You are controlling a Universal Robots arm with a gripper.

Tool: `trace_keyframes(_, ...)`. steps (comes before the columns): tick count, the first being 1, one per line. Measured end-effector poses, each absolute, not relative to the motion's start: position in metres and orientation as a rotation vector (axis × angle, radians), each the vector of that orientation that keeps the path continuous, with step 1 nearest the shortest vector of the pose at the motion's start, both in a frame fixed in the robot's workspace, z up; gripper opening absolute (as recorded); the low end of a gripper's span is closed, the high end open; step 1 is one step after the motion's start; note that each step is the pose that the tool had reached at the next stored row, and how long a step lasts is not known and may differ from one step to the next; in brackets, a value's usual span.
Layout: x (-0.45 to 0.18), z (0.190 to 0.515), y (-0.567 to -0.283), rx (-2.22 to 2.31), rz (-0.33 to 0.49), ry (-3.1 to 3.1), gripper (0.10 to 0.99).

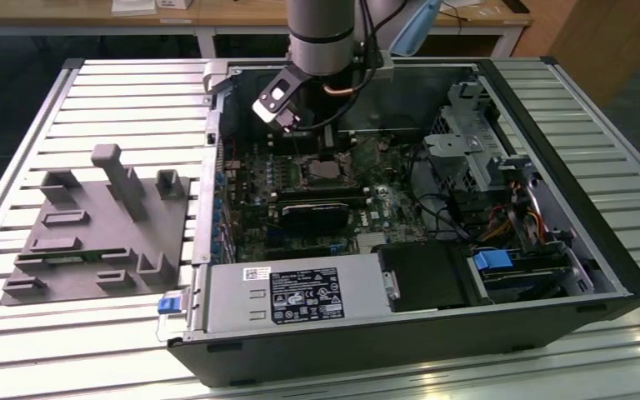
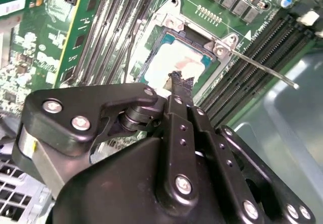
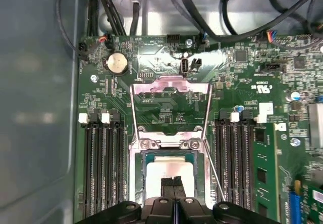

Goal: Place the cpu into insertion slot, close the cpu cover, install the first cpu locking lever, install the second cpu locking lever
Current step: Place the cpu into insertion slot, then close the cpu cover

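Cpu (image 3: 154,176) sits seated in the insertion slot (image 3: 135,176), just above centre of the exterior view, under the arm (image 1: 320,33). It's a small flat square w/ a dull grey metal face & a pale smear on it. Likely light & stiff but fragile underneath, and the smooth face prob. slippery, so any hold belongs on the edges, no hard shove on top. The slot has a silvery stamped-metal rim, w/ green board (image 3: 101,82) round it & long black memory slots (image 3: 103,168) either side. The thin shiny cpu cover (image 3: 170,86) looks swung back, not shut. One locking lever (image 2: 262,70), a springy wire rod, sticks out free. Gripper (image 3: 174,183): black fingers (image 3: 167,188) pressed together, nothing between, tips right over the chip face. Contact, can't tell.
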State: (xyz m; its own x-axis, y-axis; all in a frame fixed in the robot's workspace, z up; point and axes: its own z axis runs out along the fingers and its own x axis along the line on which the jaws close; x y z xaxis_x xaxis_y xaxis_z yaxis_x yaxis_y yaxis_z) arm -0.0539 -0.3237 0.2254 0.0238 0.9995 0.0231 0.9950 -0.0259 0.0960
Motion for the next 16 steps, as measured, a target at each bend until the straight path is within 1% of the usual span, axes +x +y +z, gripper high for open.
trace_keyframes(10, -0.054, 0.249, -0.324, 2.206, 0.136, 2.152, 0.106)
trace_keyframes(16, -0.054, 0.249, -0.324, 2.206, 0.137, 2.152, 0.106)
